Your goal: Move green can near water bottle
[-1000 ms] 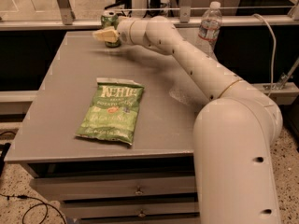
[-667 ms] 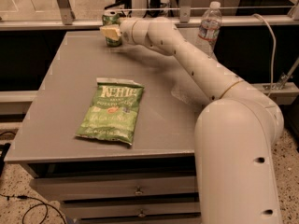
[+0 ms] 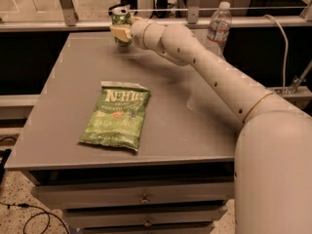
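The small light-green metal can (image 3: 120,19) is enclosed by the end effector (image 3: 121,32) at the far left of the grey counter (image 3: 165,126). It is pinched. Carriage to the clear plastic water bottle (image 3: 218,28), well apart, is not yet done.

End effector (image 3: 120,32) grips green can (image 3: 120,18) at back-left of table (image 3: 170,130). Only its own arm (image 3: 195,57) spans the back strip to water bottle (image 3: 218,26). Chip bag (image 3: 117,117) lies well apart, front-left.

Arm ext'd, gripper (image 3: 122,32) round green can (image 3: 120,18)
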